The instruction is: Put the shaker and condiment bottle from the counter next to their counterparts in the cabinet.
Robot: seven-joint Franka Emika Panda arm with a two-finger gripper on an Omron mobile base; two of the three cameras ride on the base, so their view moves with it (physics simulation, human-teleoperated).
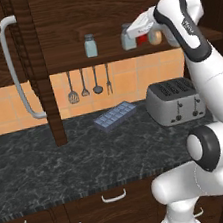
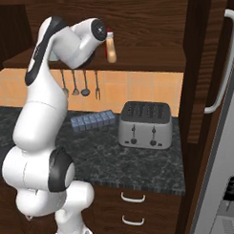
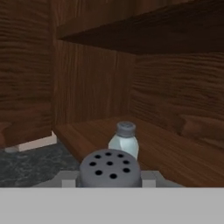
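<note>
The hand is reaching into the open cabinet at shelf level, its fingers closing narrowly around the shaker, whose perforated grey cap is showing right at the fingertips. The twin shaker is standing upright on the shelf just beyond it. The condiment bottle is standing on the same shelf beside the red bottle. Below, a toaster and a blue ice tray are sitting on the counter.
</note>
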